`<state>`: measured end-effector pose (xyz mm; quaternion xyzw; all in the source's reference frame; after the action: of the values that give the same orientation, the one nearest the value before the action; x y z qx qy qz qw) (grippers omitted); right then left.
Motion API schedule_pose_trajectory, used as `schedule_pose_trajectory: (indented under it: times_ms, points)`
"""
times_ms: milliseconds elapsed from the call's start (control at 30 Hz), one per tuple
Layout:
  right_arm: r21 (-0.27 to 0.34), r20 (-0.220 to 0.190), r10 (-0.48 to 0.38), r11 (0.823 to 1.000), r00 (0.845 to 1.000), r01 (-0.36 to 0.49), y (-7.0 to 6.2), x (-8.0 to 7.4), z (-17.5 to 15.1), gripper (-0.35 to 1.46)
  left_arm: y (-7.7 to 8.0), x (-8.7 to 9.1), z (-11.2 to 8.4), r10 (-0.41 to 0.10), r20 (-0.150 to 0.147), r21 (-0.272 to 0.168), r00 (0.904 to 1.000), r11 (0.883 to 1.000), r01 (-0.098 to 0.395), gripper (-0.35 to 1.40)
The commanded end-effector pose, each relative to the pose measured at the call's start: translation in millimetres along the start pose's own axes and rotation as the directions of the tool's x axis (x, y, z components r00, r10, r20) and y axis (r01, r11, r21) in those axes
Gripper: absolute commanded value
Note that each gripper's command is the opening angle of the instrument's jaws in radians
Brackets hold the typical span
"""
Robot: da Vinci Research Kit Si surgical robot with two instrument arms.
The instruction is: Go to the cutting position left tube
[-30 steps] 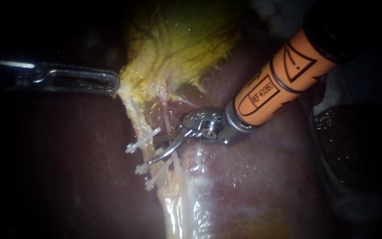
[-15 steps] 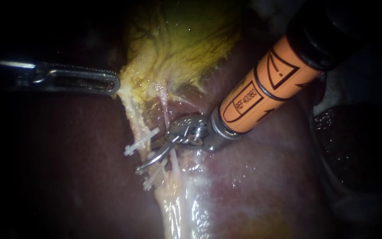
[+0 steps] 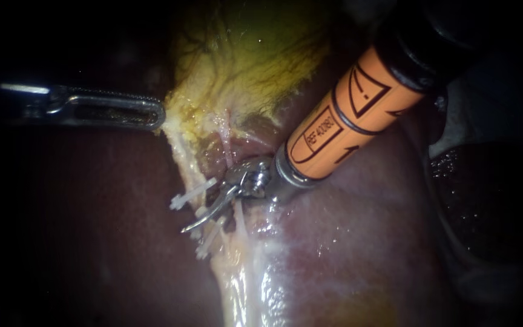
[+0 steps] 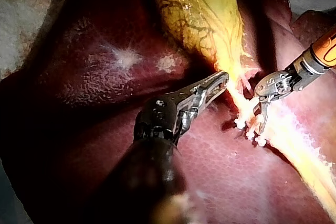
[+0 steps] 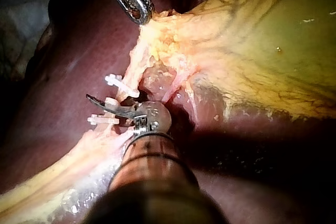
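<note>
The yellow-green gallbladder (image 3: 249, 66) narrows to a pale left tube (image 3: 180, 158) that carries three white clips (image 3: 192, 194). My left instrument (image 3: 155, 115) comes in level from the left, its jaws shut on the gallbladder's edge by the neck. My right instrument (image 3: 194, 224), on an orange shaft (image 3: 340, 118), ends in thin curved blades. They lie across the left tube between the clips, slightly open. In the right wrist view the blades (image 5: 93, 99) reach over the tube between two clips (image 5: 118, 83). In the left wrist view they (image 4: 261, 128) point at the clips (image 4: 247, 124).
Dark red liver (image 3: 104, 242) lies on both sides of the tubes. A thin pink tube (image 3: 228, 148) runs to the right of the clipped one. Glistening pale tissue (image 3: 243, 284) runs on below the clips.
My right instrument has moved left and down, so its blades now reach across the clipped tube. The left instrument and the gallbladder have stayed put.
</note>
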<state>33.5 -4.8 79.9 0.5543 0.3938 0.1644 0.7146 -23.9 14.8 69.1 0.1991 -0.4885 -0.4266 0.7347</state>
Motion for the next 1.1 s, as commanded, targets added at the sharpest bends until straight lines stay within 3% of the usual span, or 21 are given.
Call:
schedule_pose_trajectory:
  times_ms: [33,533,933,1100]
  points:
    - [-0.007,-0.008,0.001,1.0,1.0,-0.001,0.1,0.2,-0.2,1.07,0.0,0.0,0.0,0.0,0.0,0.0,1.0,1.0,0.0,-0.35]
    - [0.002,-0.013,0.025,1.0,1.0,-0.025,-0.8,0.5,-4.1,1.06,0.0,0.0,-0.1,0.0,0.0,0.0,1.0,1.0,0.0,-0.35]
    - [0.048,-0.056,0.015,0.999,0.998,-0.013,-1.4,0.7,-1.0,1.04,-0.1,0.1,0.1,0.001,0.001,-0.001,1.0,1.0,-0.001,-0.35]
    - [0.069,-0.079,-0.003,0.998,0.997,0.008,-0.9,0.3,0.3,1.06,-0.1,0.2,0.1,0.001,0.001,-0.001,1.0,1.0,-0.001,-0.35]
